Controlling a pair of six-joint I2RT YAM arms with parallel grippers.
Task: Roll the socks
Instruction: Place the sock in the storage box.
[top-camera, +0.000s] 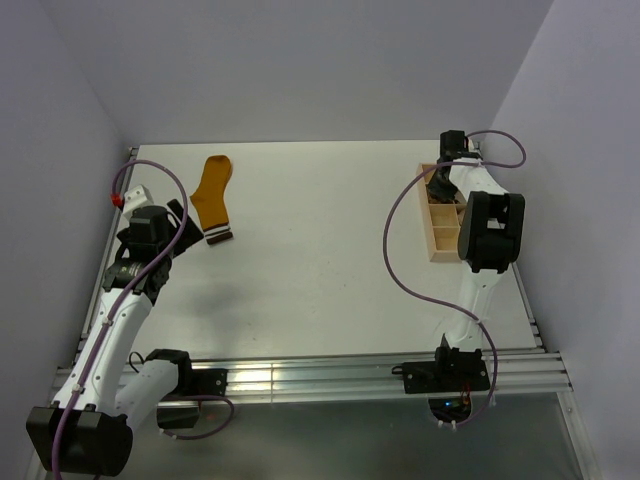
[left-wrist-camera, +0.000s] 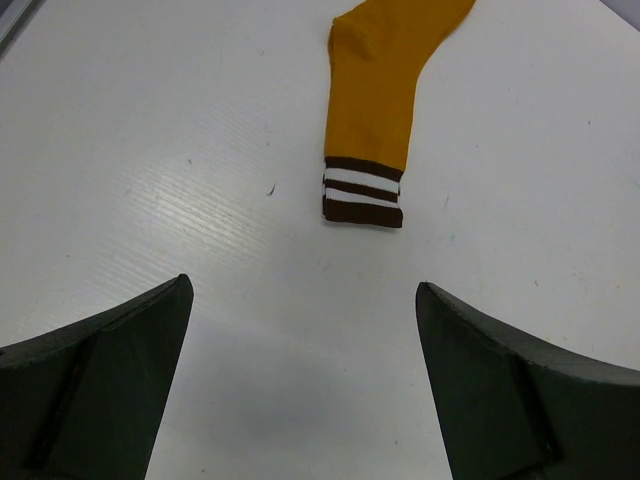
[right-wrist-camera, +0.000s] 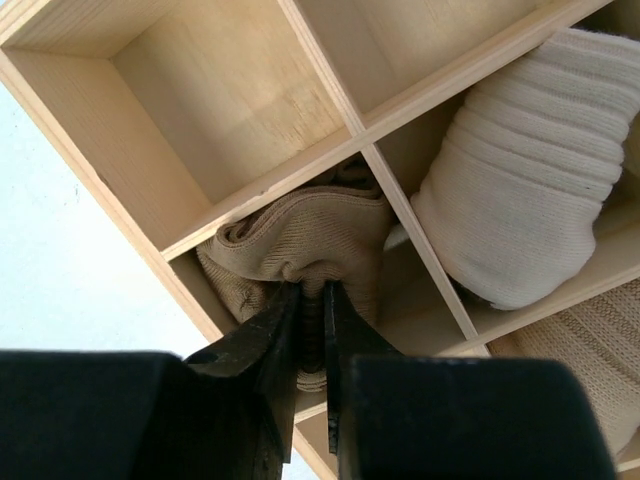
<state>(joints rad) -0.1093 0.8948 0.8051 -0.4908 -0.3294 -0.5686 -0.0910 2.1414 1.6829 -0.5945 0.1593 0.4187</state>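
White bench (top-camera: 320, 290), walled behind and at both sides. Mustard sock (left-wrist-camera: 370, 100) lies flat near the far-left corner, cuff toward the left gripper (left-wrist-camera: 305, 295), whose jaws stand spread wide, presumably ready to begin rolling. Right gripper (right-wrist-camera: 310, 300) pinches the bundled tan sock (right-wrist-camera: 300, 240) inside a compartment of the wooden box (right-wrist-camera: 355, 135) at the right edge, apparently to seat it there.

There are several socks, among them one mustard-orange sock (top-camera: 213, 190), one tan sock (right-wrist-camera: 300, 245) and one cream-white bundle. There is also one wooden box (right-wrist-camera: 225, 110).
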